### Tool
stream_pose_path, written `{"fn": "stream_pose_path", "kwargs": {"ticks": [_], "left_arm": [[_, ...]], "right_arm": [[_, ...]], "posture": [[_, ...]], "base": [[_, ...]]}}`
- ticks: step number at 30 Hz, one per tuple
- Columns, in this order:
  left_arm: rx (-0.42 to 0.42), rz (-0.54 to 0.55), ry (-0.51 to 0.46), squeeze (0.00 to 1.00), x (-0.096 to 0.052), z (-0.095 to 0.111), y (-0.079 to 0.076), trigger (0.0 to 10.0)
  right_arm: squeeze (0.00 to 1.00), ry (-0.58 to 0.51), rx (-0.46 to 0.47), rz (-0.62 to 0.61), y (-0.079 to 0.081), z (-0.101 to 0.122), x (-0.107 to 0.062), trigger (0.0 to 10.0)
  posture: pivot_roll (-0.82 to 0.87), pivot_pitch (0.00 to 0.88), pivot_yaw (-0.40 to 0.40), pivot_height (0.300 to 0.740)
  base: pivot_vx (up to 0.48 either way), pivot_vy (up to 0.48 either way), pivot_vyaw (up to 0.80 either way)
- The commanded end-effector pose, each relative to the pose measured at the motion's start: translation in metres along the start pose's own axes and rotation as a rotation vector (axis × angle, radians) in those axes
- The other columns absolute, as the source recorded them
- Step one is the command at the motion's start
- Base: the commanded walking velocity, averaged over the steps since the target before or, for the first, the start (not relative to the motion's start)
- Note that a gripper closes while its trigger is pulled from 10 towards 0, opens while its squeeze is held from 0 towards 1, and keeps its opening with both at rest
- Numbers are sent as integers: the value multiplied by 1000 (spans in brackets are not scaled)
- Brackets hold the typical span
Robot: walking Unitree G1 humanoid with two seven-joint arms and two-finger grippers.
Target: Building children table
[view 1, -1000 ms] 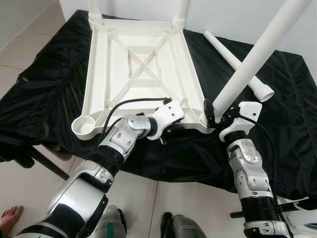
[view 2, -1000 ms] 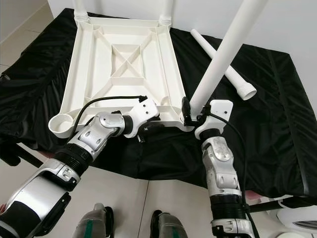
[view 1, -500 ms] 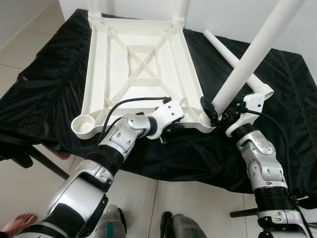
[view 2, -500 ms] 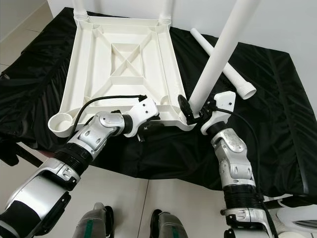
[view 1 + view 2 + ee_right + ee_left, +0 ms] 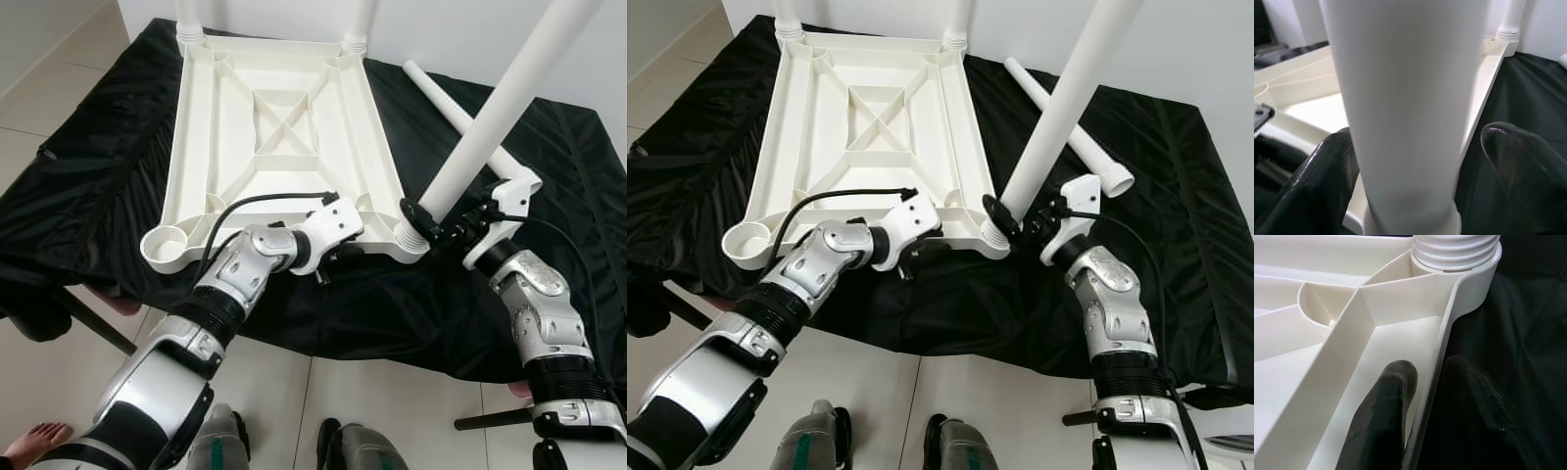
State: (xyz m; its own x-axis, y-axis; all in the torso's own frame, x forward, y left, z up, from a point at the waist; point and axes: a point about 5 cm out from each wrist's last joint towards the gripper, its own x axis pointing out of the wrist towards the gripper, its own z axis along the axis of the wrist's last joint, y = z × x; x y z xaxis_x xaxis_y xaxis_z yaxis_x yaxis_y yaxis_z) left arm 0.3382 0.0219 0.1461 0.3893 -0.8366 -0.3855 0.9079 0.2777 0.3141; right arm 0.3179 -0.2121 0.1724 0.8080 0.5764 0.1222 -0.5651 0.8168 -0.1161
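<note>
The white table top [image 5: 284,127] lies upside down on a black cloth. Two legs [image 5: 188,20] stand in its far corners. A third white leg [image 5: 490,117] leans in the near right corner socket. My right gripper [image 5: 423,220] straddles that leg's base, open: one finger [image 5: 1327,186] touches it and the other stands a little off. The left gripper [image 5: 1425,396] is shut on the table top's near rim, one finger inside, one outside. A loose leg [image 5: 1095,155] lies on the cloth to the right. The near left socket [image 5: 167,247] is empty.
The black cloth [image 5: 88,166] hangs over the work surface's front edge. Below are pale floor tiles, my own feet [image 5: 225,441] and a person's bare foot [image 5: 29,448] at the lower left. A dark stand leg [image 5: 93,323] juts out under the cloth.
My right wrist has swung out to the right and turned around the leg's base. The left gripper has stayed on the rim. The table top has not moved.
</note>
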Motion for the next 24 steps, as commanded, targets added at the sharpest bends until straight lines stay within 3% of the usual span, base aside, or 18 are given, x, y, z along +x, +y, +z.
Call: {"fn": "stream_pose_path", "kwargs": {"ticks": [1,10,23,24], "left_arm": [[15,-26,33,0,1,-4,-2,10000],[16,-31,33,0,1,-4,-3,10000],[18,-36,31,0,2,-3,-3,10000],[17,-36,30,0,3,-3,-3,10000]], "right_arm": [[0,14,2,15,-6,-1,-4,10000],[0,45,9,121,-7,-5,-2,10000],[0,18,4,157,-5,-5,11,10000],[0,14,2,156,-6,-5,12,7490]], "posture": [[17,80,-52,740],[15,87,-46,740],[15,94,-44,740],[15,95,-45,740]], "base": [[0,0,0],[0,0,0],[0,0,0],[0,0,0]]}}
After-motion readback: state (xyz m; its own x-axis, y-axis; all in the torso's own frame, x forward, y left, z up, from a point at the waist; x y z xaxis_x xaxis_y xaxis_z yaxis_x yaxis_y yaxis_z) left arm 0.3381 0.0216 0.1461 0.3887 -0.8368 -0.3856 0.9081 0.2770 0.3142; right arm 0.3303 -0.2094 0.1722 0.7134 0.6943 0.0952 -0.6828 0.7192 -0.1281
